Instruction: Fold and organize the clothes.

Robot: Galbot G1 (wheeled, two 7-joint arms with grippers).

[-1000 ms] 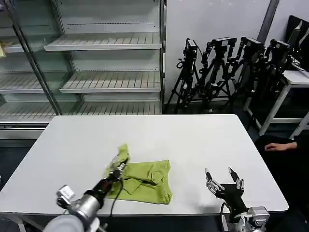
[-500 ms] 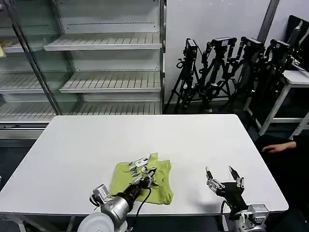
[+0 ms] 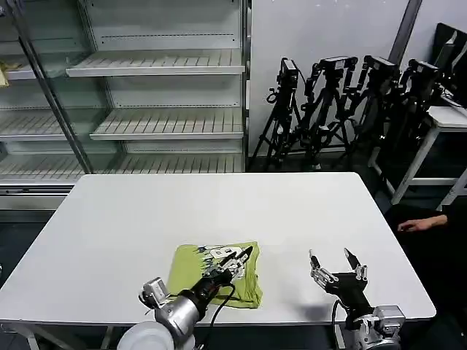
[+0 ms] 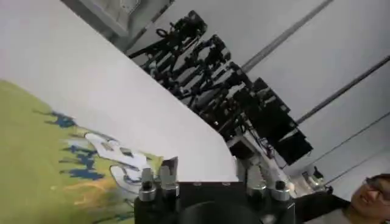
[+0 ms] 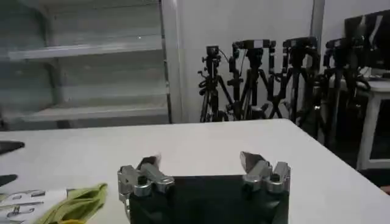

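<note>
The clothes are one lime yellow-green T-shirt (image 3: 191, 271), folded into a compact rectangle near the white table's front edge, with its white-and-dark print (image 3: 219, 254) facing up. My left gripper (image 3: 236, 263) hovers well above the shirt's right part. In the left wrist view the left gripper (image 4: 210, 169) is open, with bare table between its fingers and the printed shirt (image 4: 42, 164) beside it. My right gripper (image 3: 337, 265) stands open over bare table to the right of the shirt, holding nothing. In the right wrist view the right gripper (image 5: 200, 161) has the shirt's edge (image 5: 82, 202) off to one side.
The white table (image 3: 219, 200) is bare behind and beside the shirt. Its front edge runs just below the shirt. Empty metal shelving (image 3: 160, 95) stands behind the table, and a cluster of black tripods (image 3: 343, 102) at the back right.
My left gripper carried the shirt's left flap over to the right and laid it down print side up, then let go. The right gripper stayed where it was.
</note>
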